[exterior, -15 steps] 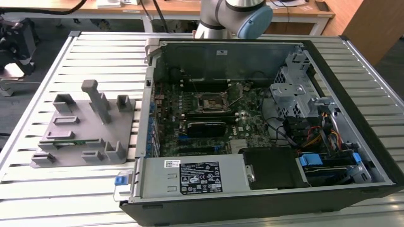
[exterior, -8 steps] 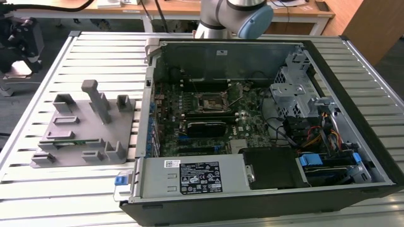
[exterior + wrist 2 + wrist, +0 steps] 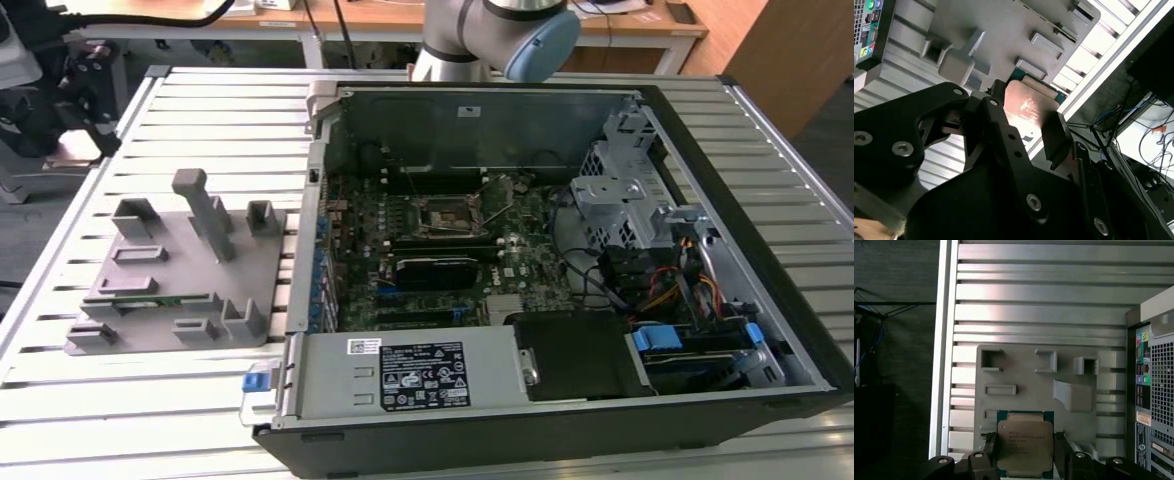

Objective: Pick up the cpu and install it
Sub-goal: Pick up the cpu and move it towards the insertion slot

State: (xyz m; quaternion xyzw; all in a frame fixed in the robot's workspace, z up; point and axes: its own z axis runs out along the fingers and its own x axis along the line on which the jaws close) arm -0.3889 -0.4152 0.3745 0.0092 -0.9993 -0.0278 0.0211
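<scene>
The cpu (image 3: 1025,440) is a flat square chip with a silvery top and a thin green edge. It sits between the black fingers (image 3: 988,452) of my gripper (image 3: 1025,449), which is shut on its two opposite sides. In the second wrist view the cpu (image 3: 1026,105) shows its metal face, held by the gripper (image 3: 1026,119) well above the grey fixture tray (image 3: 999,25). The tray (image 3: 1019,371) lies below the chip. In the exterior view the motherboard's square socket (image 3: 447,213) sits open inside the computer case (image 3: 694,130).
The grey fixture tray (image 3: 174,270) with upright posts and slots lies on the slatted metal table (image 3: 200,100), at the exterior view's left of the case. My arm (image 3: 494,30) rises behind the case. Cables and a drive cage (image 3: 627,200) crowd the case's right side.
</scene>
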